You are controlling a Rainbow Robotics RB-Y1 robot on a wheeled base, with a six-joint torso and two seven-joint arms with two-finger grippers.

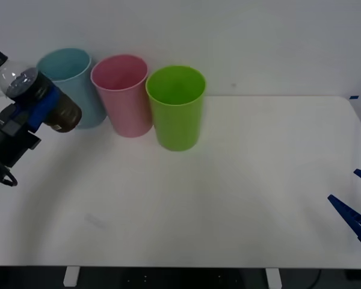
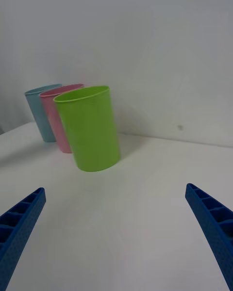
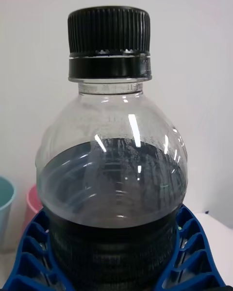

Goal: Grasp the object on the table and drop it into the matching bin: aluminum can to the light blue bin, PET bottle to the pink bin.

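You have three bins: light blue bin [image 1: 69,81], pink bin [image 1: 123,93], green bin [image 1: 176,107]. Left gripper [image 1: 37,102] pinches one PET bottle [image 1: 24,87]; right gripper [image 1: 356,205] spread.

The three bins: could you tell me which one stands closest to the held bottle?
The light blue bin, leftmost of the row, right beside the PET bottle in the left gripper.

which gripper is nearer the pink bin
Left. The left gripper, holding the PET bottle aloft, is just past the light blue bin from the pink bin; the right gripper is across the table.
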